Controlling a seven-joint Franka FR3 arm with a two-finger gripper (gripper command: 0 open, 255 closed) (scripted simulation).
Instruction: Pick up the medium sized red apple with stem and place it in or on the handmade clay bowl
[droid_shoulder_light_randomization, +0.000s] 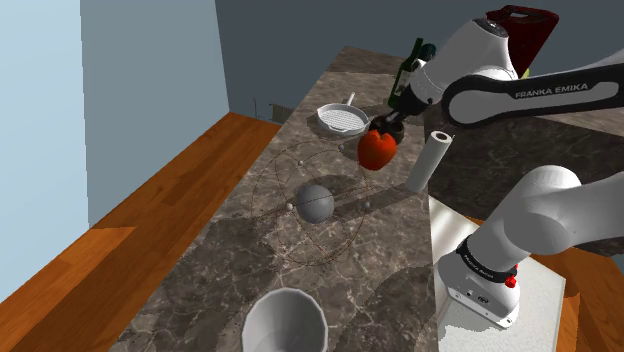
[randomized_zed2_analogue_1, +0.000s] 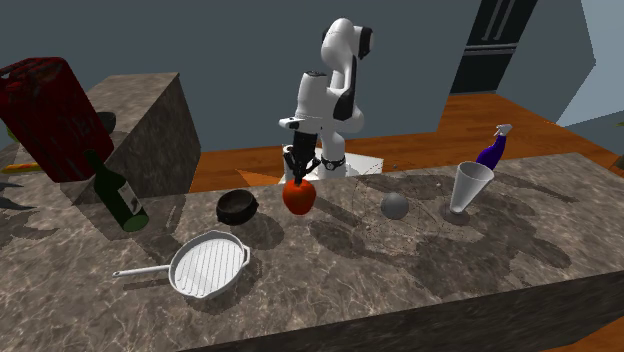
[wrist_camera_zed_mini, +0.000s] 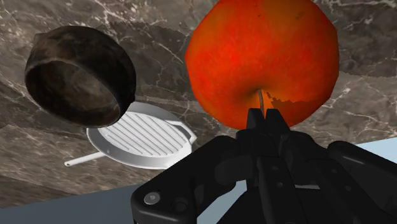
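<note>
My gripper: fingers clamped on the red apple, seemingly by its stem.
Dark bowl: just left of it, second exterior view.

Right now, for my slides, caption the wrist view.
Pincer grips red apple by its stem; dark bowl and white grill pan beyond.

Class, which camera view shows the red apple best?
The wrist view: the apple is close, its stem clasped by the pincer. The shoulder view shows it from afar under the arm; the second exterior view, from afar beside the dark bowl.
</note>
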